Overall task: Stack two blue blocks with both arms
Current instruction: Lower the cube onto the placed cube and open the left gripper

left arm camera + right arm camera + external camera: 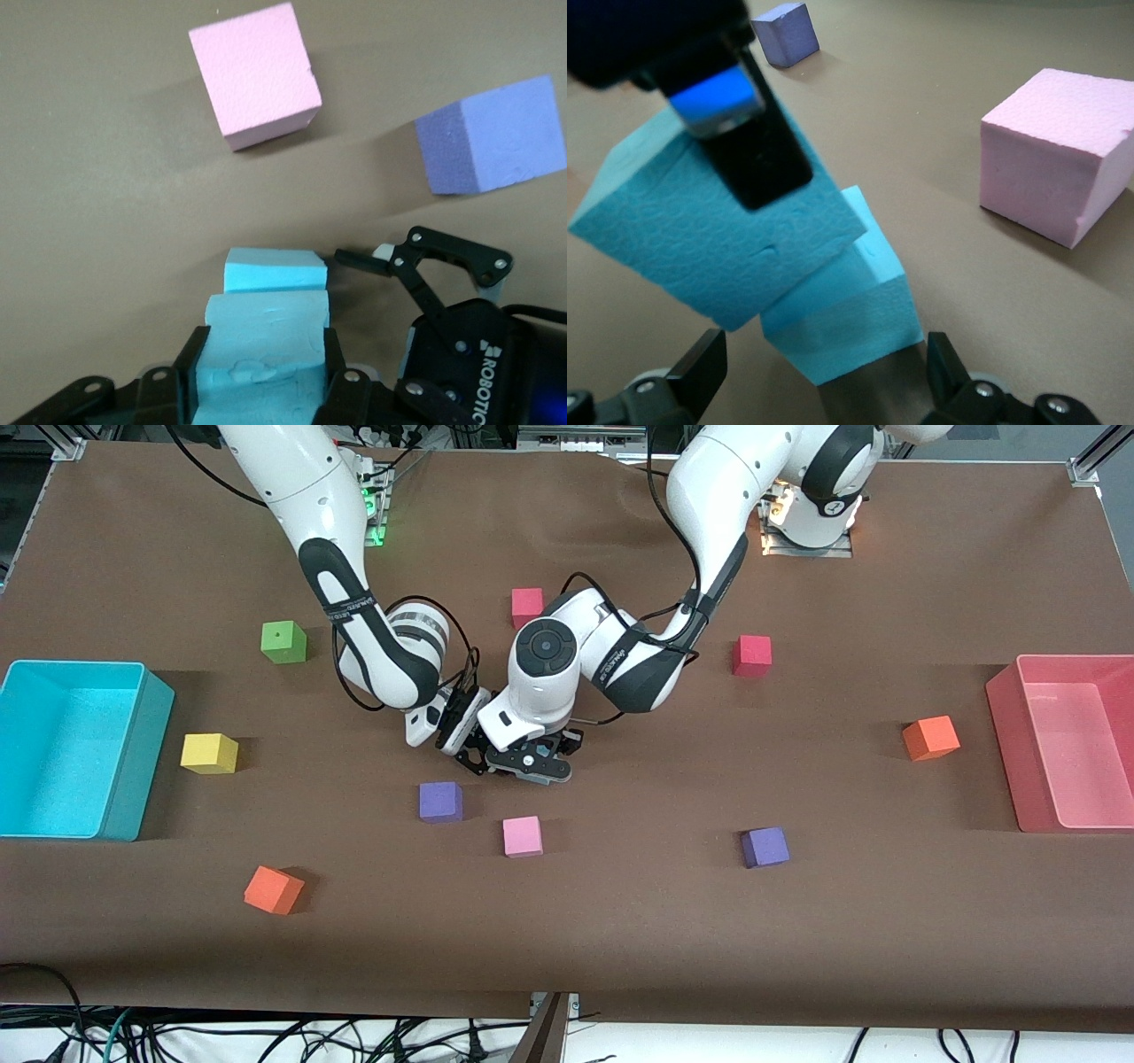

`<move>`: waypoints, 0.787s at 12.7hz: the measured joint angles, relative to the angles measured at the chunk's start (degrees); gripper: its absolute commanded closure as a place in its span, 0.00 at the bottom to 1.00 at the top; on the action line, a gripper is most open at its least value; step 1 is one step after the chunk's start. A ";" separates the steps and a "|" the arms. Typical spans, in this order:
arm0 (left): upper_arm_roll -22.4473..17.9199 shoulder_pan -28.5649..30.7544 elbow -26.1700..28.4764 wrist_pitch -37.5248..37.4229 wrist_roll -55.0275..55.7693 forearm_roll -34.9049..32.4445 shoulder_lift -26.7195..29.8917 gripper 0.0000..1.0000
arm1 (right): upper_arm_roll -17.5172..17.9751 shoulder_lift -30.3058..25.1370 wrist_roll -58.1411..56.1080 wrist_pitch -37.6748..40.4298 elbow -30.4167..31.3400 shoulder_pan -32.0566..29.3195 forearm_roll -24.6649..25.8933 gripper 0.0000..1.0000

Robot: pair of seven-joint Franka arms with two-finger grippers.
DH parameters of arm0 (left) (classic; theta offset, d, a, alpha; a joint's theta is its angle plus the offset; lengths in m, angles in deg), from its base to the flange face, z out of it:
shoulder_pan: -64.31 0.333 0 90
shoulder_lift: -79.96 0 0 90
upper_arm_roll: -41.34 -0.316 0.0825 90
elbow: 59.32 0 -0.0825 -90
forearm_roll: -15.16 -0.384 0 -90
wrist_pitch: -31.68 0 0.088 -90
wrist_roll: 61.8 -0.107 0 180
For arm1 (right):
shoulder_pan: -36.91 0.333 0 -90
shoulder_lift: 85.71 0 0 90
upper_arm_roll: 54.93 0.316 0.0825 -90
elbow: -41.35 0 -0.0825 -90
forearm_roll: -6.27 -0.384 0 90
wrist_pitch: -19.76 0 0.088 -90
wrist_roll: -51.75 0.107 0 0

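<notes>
Pink cube: nearest the front camera of the middle group, on the bench, purple cube beside it.
Left gripper: I see it clamped on the upper blue block, over mid-bench.
Lower blue block: on the bench under the upper blue block, which sits tilted over it; I cannot tell whether they touch.
Right gripper: spread wide, fingers either side of the lower blue block, holding nothing.
</notes>
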 measured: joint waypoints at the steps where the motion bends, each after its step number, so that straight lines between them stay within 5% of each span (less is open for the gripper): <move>1: -0.08 0.00 -0.01 0.41 0.00 0.00 -0.02 1.00 | 0.00 0.00 0.00 0.00 0.00 0.00 0.00 0.00; 6: -0.42 0.00 -0.01 2.09 0.00 0.00 -0.80 1.00 | 0.00 0.00 0.00 0.00 0.00 0.00 0.00 0.00; 8: -0.43 0.00 -0.01 2.14 0.00 0.16 -0.85 0.89 | 0.00 0.00 0.00 0.00 0.00 0.00 0.00 0.00; 10: -0.49 0.00 -0.01 2.13 0.00 0.55 -0.90 0.01 | 0.00 0.00 0.00 0.00 0.00 0.00 0.00 0.00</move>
